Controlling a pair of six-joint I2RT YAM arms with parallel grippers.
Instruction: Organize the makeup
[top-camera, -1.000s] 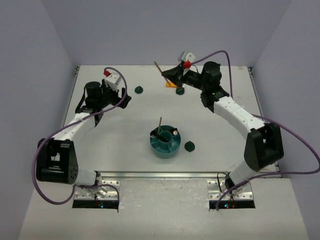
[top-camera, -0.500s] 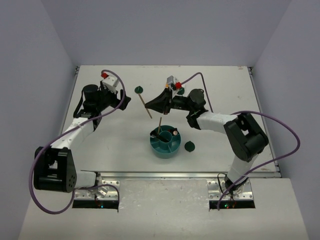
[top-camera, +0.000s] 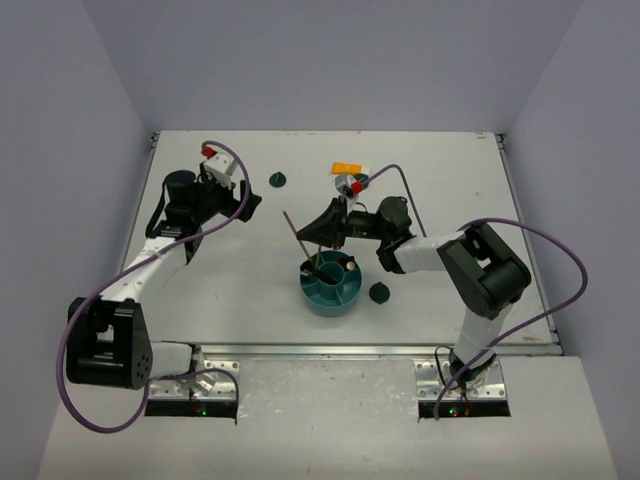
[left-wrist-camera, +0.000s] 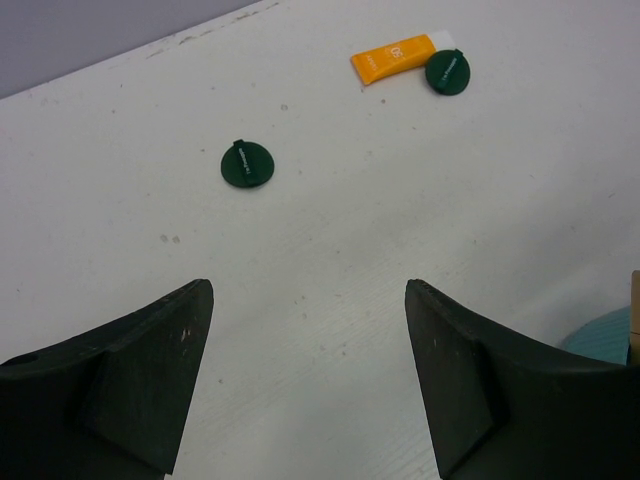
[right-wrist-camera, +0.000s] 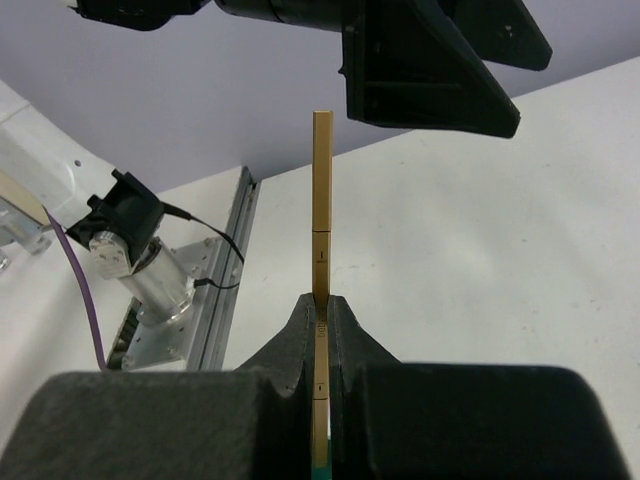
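My right gripper (top-camera: 306, 238) is shut on a thin tan pencil (top-camera: 291, 225), held just above the left rim of the teal divided bowl (top-camera: 330, 298). In the right wrist view the pencil (right-wrist-camera: 322, 200) stands upright between the shut fingers (right-wrist-camera: 321, 305). My left gripper (top-camera: 250, 203) hovers open and empty over bare table (left-wrist-camera: 308, 285). One green compact (left-wrist-camera: 247, 164) lies ahead of it, an orange-and-white packet (left-wrist-camera: 395, 58) and a second compact (left-wrist-camera: 448, 72) farther off. A third compact (top-camera: 378, 293) lies right of the bowl. Brushes (top-camera: 318, 266) lean inside the bowl.
The left arm's wrist (right-wrist-camera: 430, 50) hangs close in front of the right wrist camera. The bowl's edge (left-wrist-camera: 605, 338) shows at the right of the left wrist view. The table's back edge (top-camera: 325, 132) meets the grey wall.
The right arm has swung from the back of the table forward and left to the bowl, carrying the tan pencil. That uncovered the orange packet. The left arm has barely moved.
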